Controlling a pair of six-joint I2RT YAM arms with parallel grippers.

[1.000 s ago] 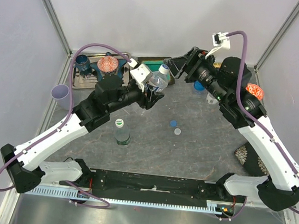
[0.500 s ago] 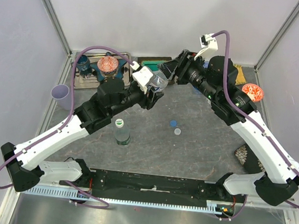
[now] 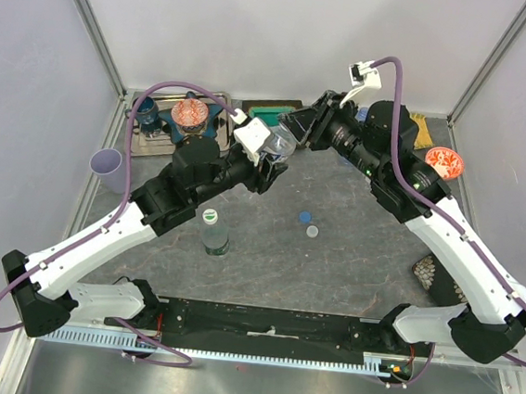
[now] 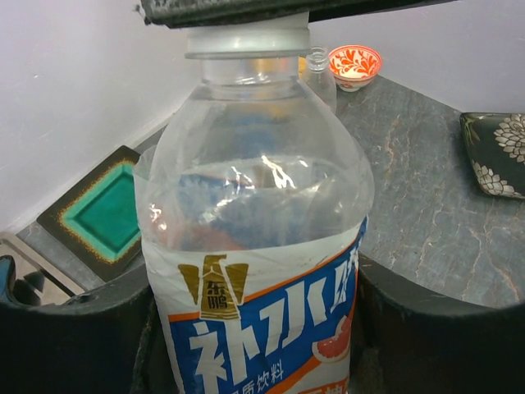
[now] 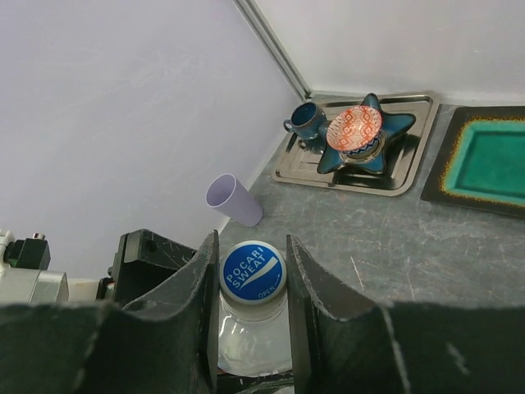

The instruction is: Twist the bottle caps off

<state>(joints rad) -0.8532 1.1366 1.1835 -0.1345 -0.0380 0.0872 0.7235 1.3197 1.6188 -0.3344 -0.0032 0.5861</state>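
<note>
We see our right gripper [image 5: 252, 277] clamped on the blue-and-white cap [image 5: 252, 271], one finger against each side. The cap sits on the bottle [image 4: 256, 246], held around its body by our left gripper [image 4: 254, 324], near the green tray [image 4: 105, 210].

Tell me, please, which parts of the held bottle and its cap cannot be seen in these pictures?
- Right wrist view: the bottle below its cap is mostly hidden by the right gripper's fingers.
- Left wrist view: the cap's top is covered by a dark finger; the bottle's base is cut off by the lower edge.
- Top view: the cap is hidden under the right gripper.
</note>
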